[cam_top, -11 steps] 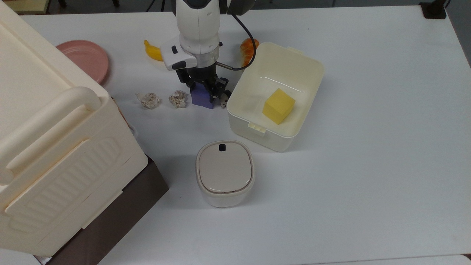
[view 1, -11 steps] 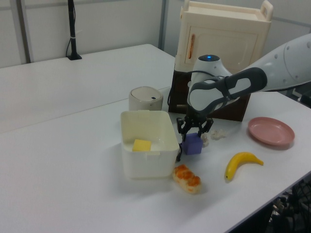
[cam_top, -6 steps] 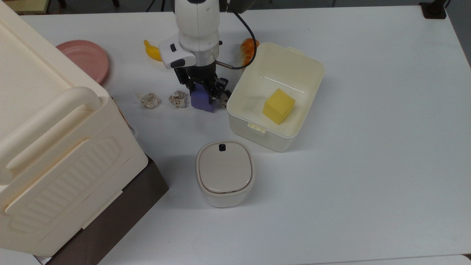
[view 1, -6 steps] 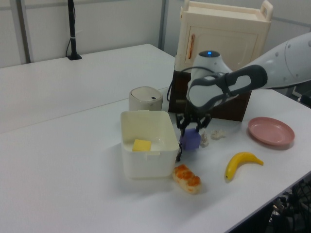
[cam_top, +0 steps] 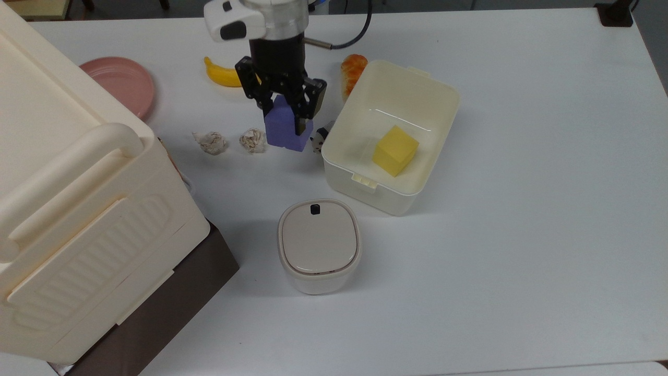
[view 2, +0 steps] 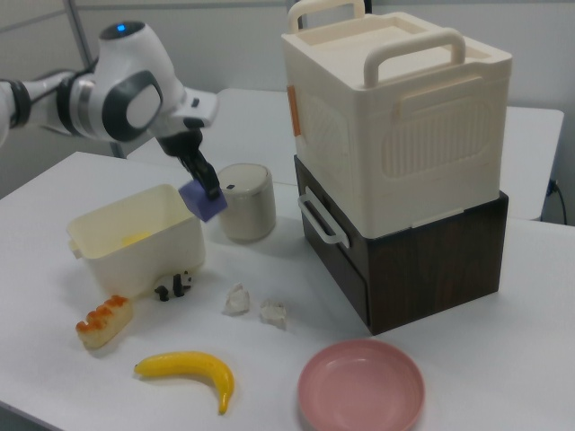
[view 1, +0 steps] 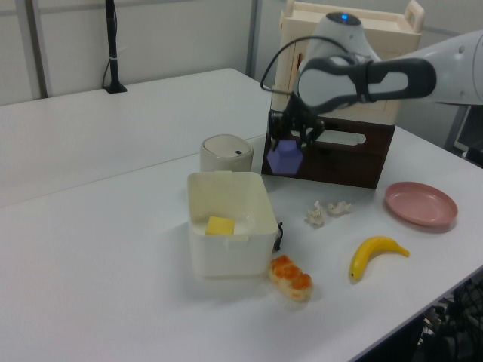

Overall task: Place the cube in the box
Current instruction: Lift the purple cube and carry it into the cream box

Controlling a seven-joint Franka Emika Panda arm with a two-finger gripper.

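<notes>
1. Fingers [cam_top: 263, 102] of the gripper [cam_top: 282, 108] pinch the cube [cam_top: 284, 129] from two sides, holding it in the air above the desk [cam_top: 522, 235], tilted with one corner down.
2. Matte, foam-like and purple-blue, the cube has no long axis.
3. The box [cam_top: 402, 201], a cream plastic tub with rounded corners, holds a yellow cube [cam_top: 395, 150].

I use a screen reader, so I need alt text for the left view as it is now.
A white robot arm's gripper holds a purple-blue cube in the air, above and to the left view's right of an open cream box containing a yellow cube. A banana, pink plate and lidded container sit on the white table.
</notes>
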